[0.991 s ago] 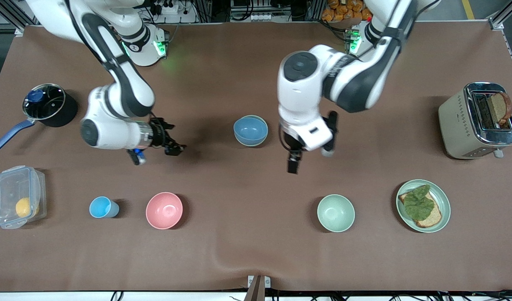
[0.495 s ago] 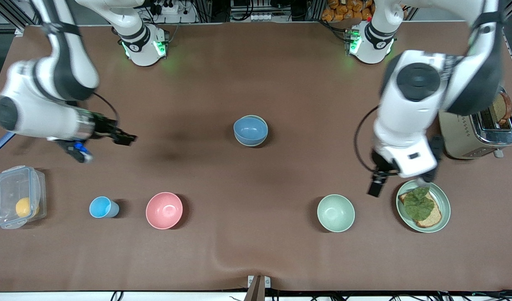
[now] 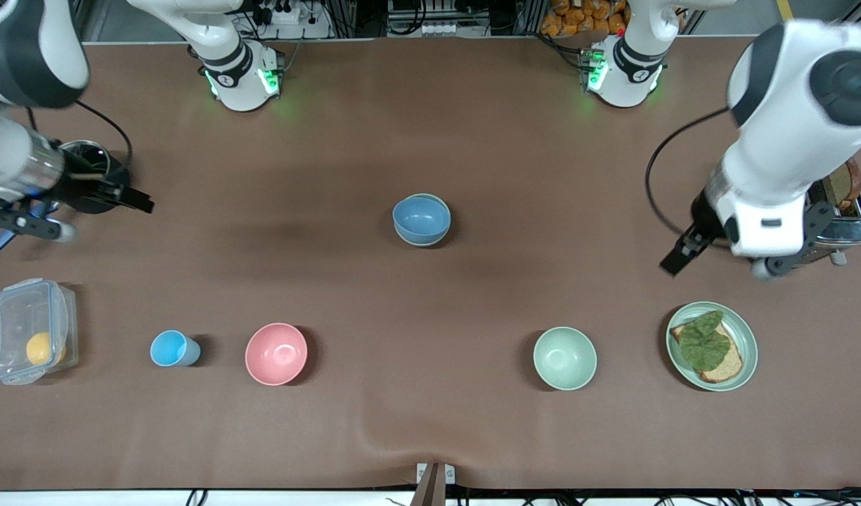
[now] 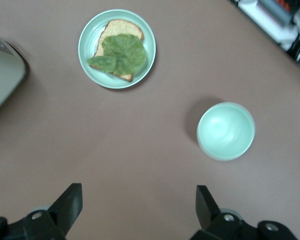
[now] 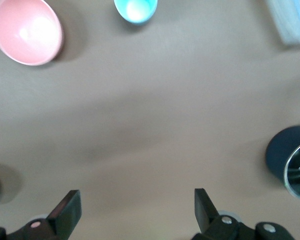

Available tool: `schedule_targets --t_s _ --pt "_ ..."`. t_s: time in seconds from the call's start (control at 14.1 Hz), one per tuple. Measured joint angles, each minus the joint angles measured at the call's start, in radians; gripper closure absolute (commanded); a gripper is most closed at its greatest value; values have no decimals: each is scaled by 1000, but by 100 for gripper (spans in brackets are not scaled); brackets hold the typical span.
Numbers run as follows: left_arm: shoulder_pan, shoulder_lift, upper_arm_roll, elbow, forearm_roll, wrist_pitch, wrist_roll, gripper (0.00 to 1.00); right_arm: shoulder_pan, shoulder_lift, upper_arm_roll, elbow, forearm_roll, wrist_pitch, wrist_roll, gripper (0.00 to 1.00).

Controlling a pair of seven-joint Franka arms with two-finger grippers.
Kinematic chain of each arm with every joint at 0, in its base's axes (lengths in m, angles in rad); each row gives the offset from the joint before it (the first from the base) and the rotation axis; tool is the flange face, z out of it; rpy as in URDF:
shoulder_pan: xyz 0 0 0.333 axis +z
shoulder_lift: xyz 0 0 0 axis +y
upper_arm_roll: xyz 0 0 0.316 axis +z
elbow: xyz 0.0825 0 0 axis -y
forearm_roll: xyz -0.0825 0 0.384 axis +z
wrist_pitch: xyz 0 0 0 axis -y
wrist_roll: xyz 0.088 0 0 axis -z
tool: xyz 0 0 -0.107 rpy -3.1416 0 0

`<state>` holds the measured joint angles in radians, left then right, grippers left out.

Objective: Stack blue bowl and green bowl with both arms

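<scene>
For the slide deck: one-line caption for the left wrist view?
Open left gripper over bare table, green bowl and plate of lettuce-topped toast in sight.

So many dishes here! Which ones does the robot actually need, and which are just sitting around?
Needed: blue bowl, green bowl, left gripper, right gripper.

Sitting around: pink bowl, blue cup, plate of toast, toaster, pot, plastic box.
</scene>
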<state>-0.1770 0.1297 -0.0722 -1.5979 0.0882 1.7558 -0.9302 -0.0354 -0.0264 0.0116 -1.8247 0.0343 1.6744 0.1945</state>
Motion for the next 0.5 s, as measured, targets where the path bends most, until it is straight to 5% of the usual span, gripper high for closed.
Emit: schedule_targets --t_s 0.5 --pt "64 -141 0 -39 -47 -133 431 0 12 -1 20 84 -30 -4 -103 0"
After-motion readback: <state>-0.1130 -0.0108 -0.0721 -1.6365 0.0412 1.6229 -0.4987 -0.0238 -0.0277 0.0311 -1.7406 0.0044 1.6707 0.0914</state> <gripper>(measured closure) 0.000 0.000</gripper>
